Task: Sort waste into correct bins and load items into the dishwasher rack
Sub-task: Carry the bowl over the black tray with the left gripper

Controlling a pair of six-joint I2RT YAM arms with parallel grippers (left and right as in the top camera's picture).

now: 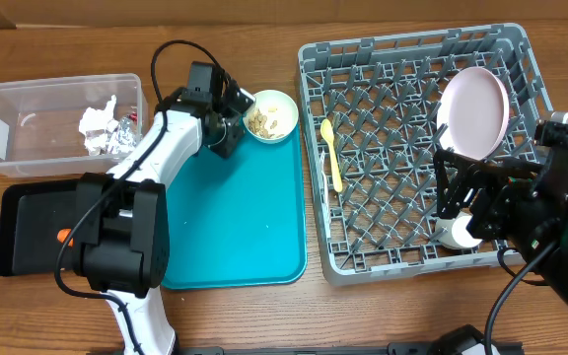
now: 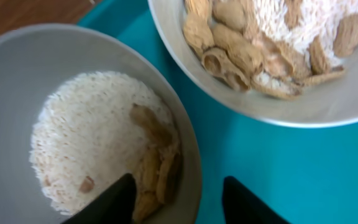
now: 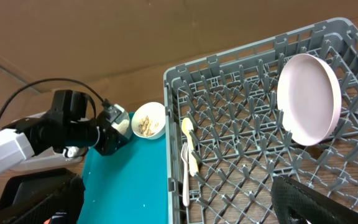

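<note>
Two small white bowls stand at the far end of the teal tray [image 1: 245,217]. The right bowl [image 1: 272,115] [image 2: 278,50] holds beige food bits on rice. My left gripper [image 1: 235,120] [image 2: 178,186] is open astride the rim of the other bowl [image 2: 73,112], one finger inside over the rice, one outside over the tray. The overhead view hides that bowl under the gripper. In the grey dishwasher rack [image 1: 422,261] a pale-pink plate [image 1: 474,111] [image 3: 308,96] stands upright, with a yellow spoon [image 1: 332,153] and a white fork [image 3: 185,177] at its left side. My right gripper [image 1: 461,202] hangs open over the rack's near right corner.
A clear tub [image 1: 28,123] at the far left holds a foil wrapper and a napkin [image 1: 102,128]. In front of it a black tray [image 1: 28,232] holds an orange carrot [image 1: 64,236]. The left arm's base partly covers that tray. The rack abuts the teal tray's right edge.
</note>
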